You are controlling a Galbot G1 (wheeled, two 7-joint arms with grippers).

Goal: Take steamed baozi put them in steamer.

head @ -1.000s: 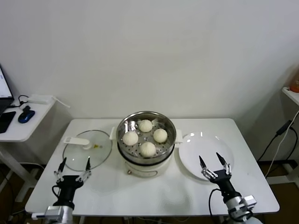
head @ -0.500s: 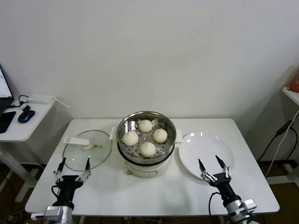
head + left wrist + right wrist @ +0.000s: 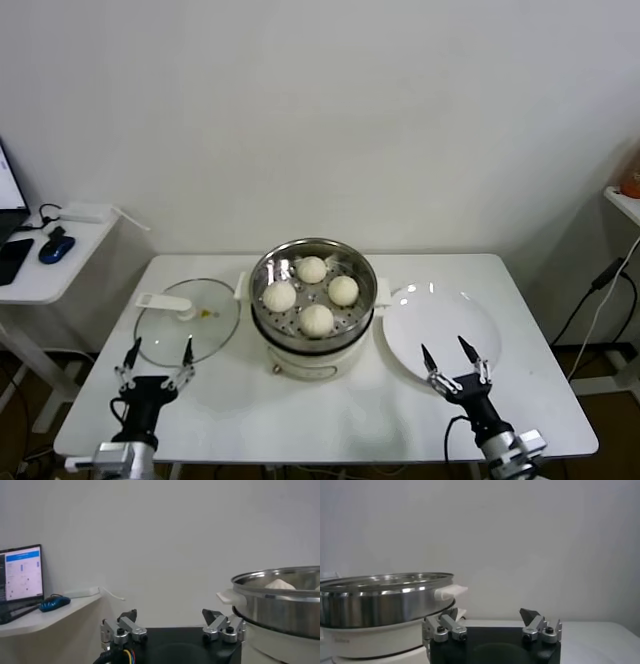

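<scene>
Four baozi (image 3: 312, 294) sitting in the steamer (image 3: 313, 337), frame centre.
Head view is showing both left gripper (image 3: 157, 352) and right gripper (image 3: 451, 355) gaping empty at the lower corners; wrist views are showing only the pot's side.

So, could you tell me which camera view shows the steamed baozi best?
The head view: it looks down into the steamer, showing all four steamed baozi on the tray. The left wrist view catches only bun tops above the rim; the right wrist view shows none.
</scene>
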